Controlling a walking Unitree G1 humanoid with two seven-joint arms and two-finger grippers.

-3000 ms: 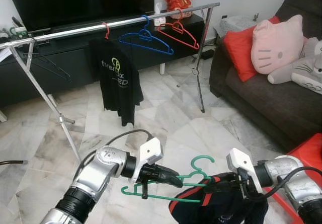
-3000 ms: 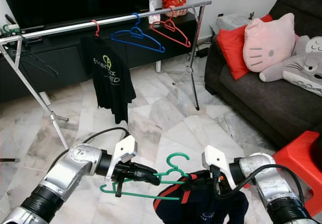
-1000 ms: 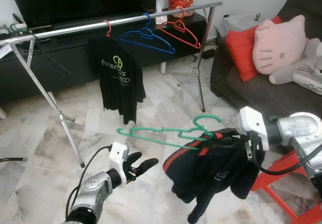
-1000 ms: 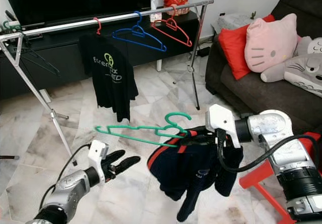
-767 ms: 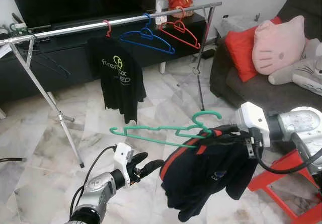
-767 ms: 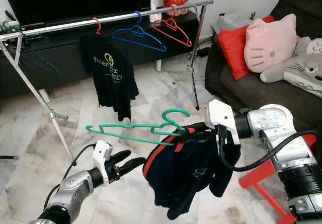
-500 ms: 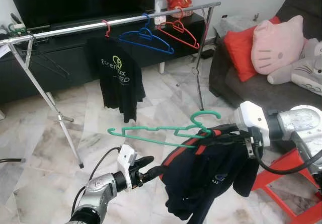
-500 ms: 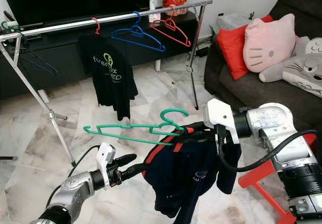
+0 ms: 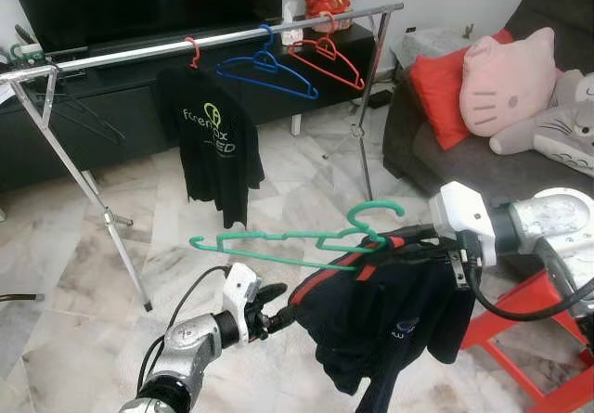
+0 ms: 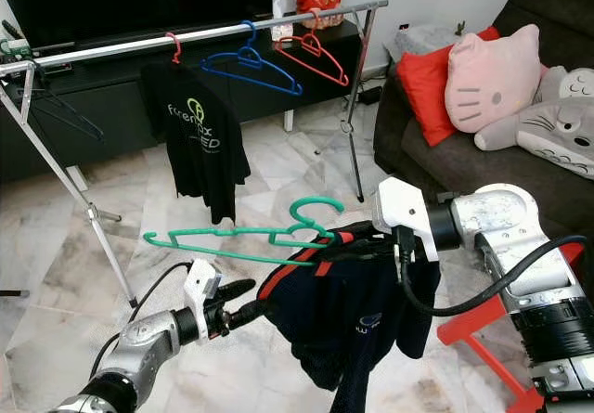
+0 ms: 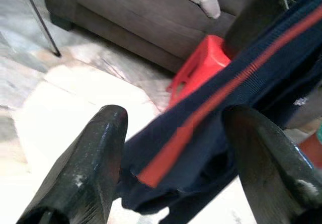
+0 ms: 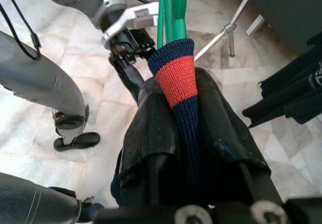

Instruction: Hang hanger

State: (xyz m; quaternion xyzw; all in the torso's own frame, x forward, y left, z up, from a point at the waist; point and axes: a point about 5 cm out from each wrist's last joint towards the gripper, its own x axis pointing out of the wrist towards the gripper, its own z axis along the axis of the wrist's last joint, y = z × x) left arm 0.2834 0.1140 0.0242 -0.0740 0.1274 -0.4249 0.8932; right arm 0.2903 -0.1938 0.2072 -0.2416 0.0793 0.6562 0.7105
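- right gripper [image 10: 357, 242] is clamped on the collar of the navy garment [image 10: 357, 325] together with the green hanger [image 10: 243, 234]; the right wrist view has the red-and-navy collar band pinched between both black fingers, with the green wire running out past the tips.
- left gripper [image 9: 277, 307] sits low, at about 7 o'clock from the hanger, fingers spread apart; in the left wrist view the garment's red-striped edge lies between them, and you cannot tell whether either pad touches it.
- hanger is held roughly level in mid-air, hook [image 9: 376, 212] up near your right gripper, long arm reaching toward 9 o'clock. garment is only partly on: it bunches at the hook end and droops beneath, and the far arm of the hanger is bare.
- clothes rail [image 9: 232, 38] stands at 12 o'clock, well apart from the hanger. it carries a black t-shirt [image 9: 212, 144], a blue hanger [image 9: 269, 68] and a red hanger [image 9: 327, 56].
- handling, as a judgement: hanger looks light, thin and springy; the fabric is soft and limp, so its weight hangs off one side and will tend to tip the hanger and slide off.
- suggested hold: keep your grip at the neck just under the hook, and use the left gripper to take the loose shoulder edge, not the bare wire.
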